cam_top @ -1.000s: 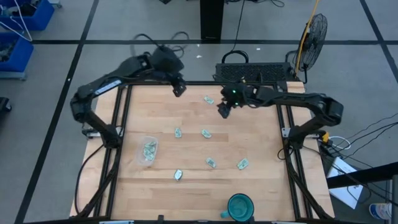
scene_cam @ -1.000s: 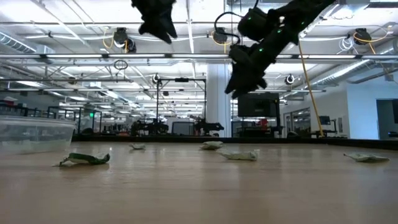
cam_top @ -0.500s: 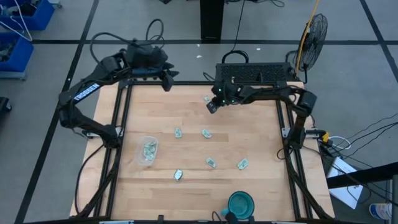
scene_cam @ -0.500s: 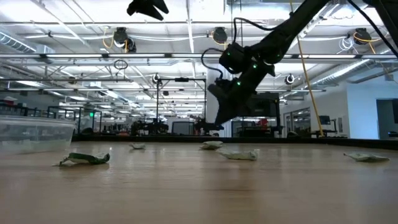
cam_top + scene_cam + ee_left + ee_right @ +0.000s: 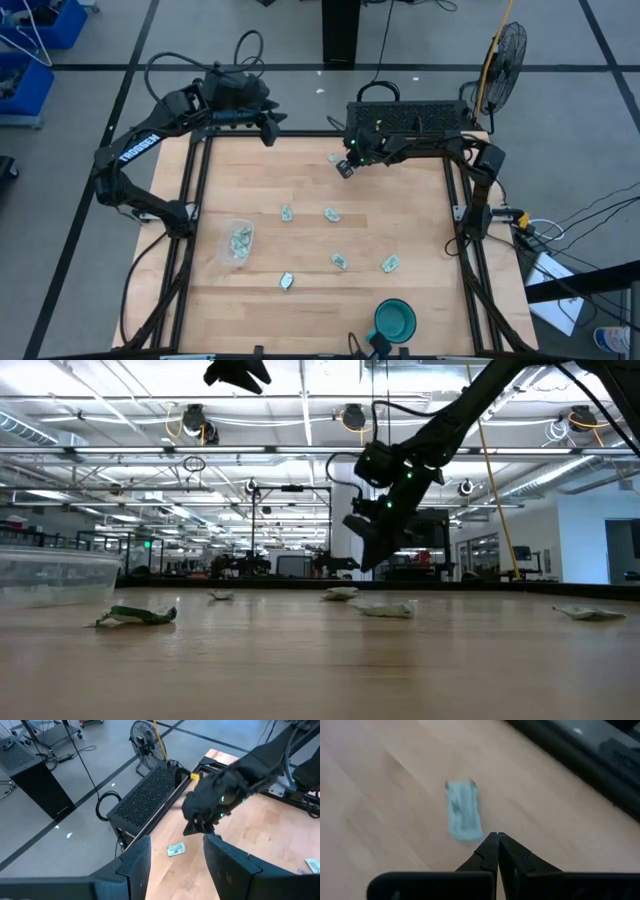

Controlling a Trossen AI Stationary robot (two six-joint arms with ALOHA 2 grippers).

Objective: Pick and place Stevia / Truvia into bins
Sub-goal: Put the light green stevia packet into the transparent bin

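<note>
Several pale green-and-white Stevia sachets lie flat on the wooden table: one at the far middle (image 5: pixel 336 158) (image 5: pixel 464 810), others at mid-table (image 5: pixel 286 212) (image 5: pixel 331 214) and nearer (image 5: pixel 340 261) (image 5: pixel 389 264) (image 5: pixel 287 281). The clear bin (image 5: pixel 237 241) stands at the left with sachets inside. My right gripper (image 5: pixel 345 168) (image 5: pixel 496 836) is shut and hangs just above the table beside the far sachet, touching nothing. My left gripper (image 5: pixel 268 130) (image 5: pixel 175 865) is open and empty, high over the far left edge.
A teal cup (image 5: pixel 394 320) stands at the near edge, right of the middle. A black perforated box (image 5: pixel 410 117) and a fan (image 5: pixel 505 50) sit beyond the far edge. Bare wood lies between the scattered sachets.
My right gripper has moved toward the far edge and a little left, come down near the far sachet, and shut on nothing. My left gripper has risen and drawn back toward the far left corner. The sachets have not moved.
</note>
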